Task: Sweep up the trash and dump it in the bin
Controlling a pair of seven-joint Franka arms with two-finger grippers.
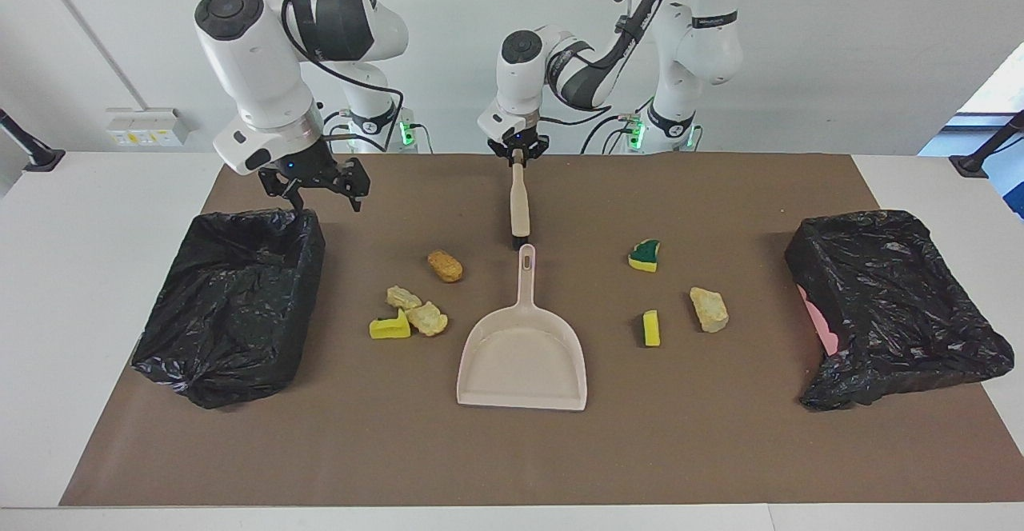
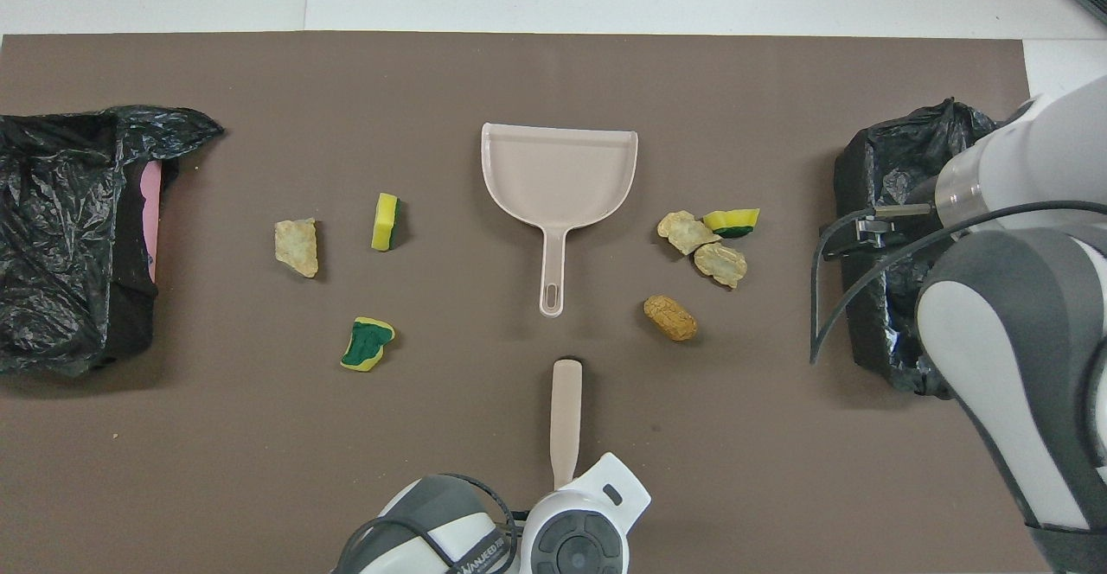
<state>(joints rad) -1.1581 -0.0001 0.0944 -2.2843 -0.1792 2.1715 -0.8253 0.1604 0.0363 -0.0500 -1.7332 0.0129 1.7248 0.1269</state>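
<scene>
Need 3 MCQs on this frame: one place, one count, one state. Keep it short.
1. Where is the brush?
A. in the dustpan
B. nearer the robots than the dustpan, beside its handle tip
C. in a bin

2. How many trash scraps lie on the mat?
A. four
B. seven
C. ten

3. What state is the left end effector in?
A. shut on the brush handle
B. open over a bin
C. open over the dustpan

Key: 1 B, the brush lies in line with the dustpan handle, on the robots' side. 2 B, four scraps lie toward the right arm's end, three toward the left arm's. 3 A, its fingertips pinch the handle's top; the right end effector hangs open at the bin edge.
</scene>
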